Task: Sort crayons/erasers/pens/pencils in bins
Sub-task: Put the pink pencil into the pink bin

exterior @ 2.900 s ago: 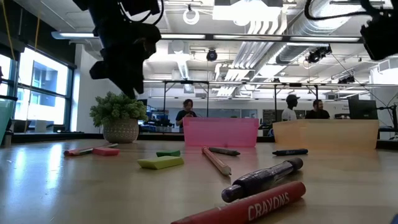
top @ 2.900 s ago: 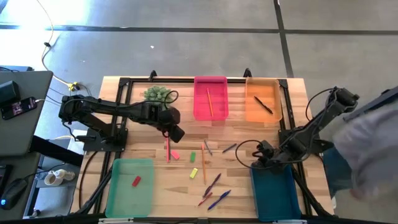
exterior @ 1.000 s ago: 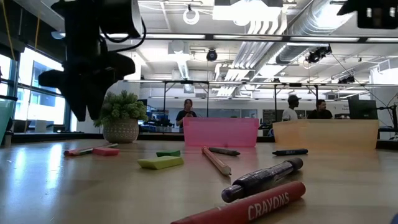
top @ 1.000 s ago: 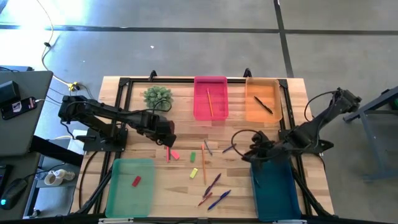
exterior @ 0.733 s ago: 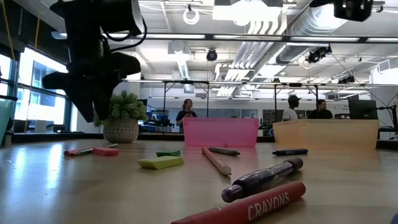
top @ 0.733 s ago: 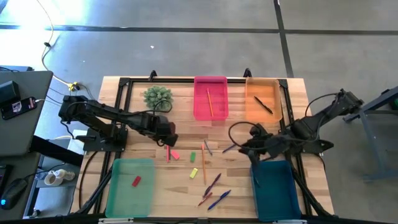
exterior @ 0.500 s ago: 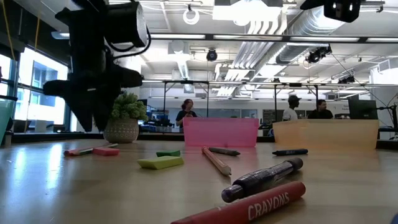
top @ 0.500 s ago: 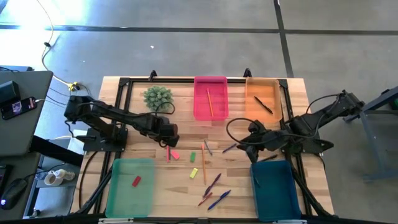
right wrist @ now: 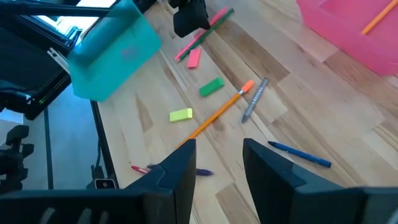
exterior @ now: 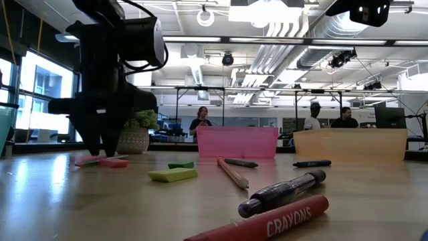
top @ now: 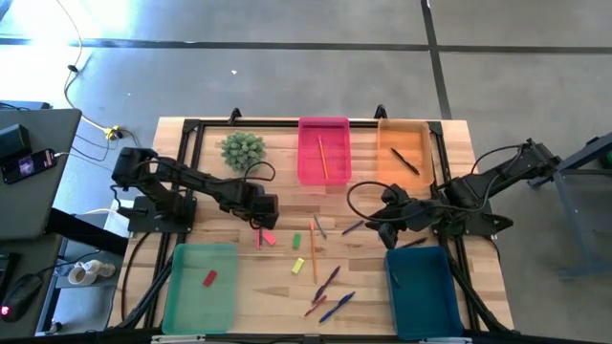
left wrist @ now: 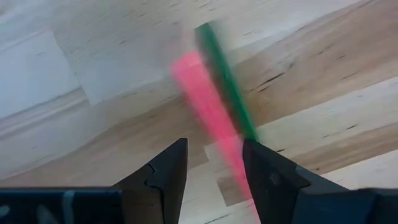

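Worktop (top: 287, 287): pale wood, bearing four bins, a small potted plant (top: 241, 148) and loose writing things.
Bins: pink bin (top: 323, 177) and orange bin (top: 402, 177) at the far edge, each with one stick inside; green bin (top: 186, 296) holding a red eraser (top: 209, 278); teal bin (top: 421, 306).
Left pincer (left wrist: 213, 171): low over the worktop, fingers parted and released, around a pink stick (left wrist: 208, 106) lying against a green pencil (left wrist: 227, 87); contact seems likely but is blurred.
Right pincer (right wrist: 214, 165): raised near the teal bin, parted, grasping nothing.
Loose items: orange pencil (right wrist: 214, 117), green eraser (right wrist: 211, 86), yellow eraser (right wrist: 181, 115), pink eraser (right wrist: 194, 58).
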Controlling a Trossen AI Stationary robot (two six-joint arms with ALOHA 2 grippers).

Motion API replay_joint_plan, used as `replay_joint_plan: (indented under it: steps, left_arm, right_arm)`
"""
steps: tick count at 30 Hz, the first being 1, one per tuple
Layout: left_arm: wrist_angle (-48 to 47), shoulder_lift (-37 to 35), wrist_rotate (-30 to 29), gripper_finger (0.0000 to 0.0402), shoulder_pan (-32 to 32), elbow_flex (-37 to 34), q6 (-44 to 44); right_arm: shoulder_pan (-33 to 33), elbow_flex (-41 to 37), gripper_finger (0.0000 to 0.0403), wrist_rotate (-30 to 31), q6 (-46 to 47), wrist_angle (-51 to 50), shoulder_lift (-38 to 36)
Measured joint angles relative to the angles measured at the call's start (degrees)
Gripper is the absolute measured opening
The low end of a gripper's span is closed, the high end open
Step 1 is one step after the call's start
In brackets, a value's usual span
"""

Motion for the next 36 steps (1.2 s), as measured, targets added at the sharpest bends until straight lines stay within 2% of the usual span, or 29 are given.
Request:
replay_joint_plan:
  steps: [19, 24, 32, 36]
  left_arm:
    - [-1.14, 2.19, 0.22, 0.0140, 0.00, 0.09, 0.07]
    - [-1.08, 3.50, 1.65, 0.0107, -0.17, 0.33, 1.98]
    - [-0.51, 2.84, 0.91, 0.0035, -0.39, 0.03, 2.60]
    - [-0.62, 2.82, 0.83, 0.0011, -0.39, 0.03, 3.67]
  right_arm:
    - [0.00, 0.00, 0.0125, 0.07, 0.02, 0.02, 0.00]
    - [0.00, 0.00, 0.0125, 0.07, 0.02, 0.04, 0.00]
    - [0.00, 0.00, 0.0125, 0.09, 0.02, 0.04, 0.00]
    - [0.00, 0.00, 0.0125, 0.09, 0.02, 0.04, 0.00]
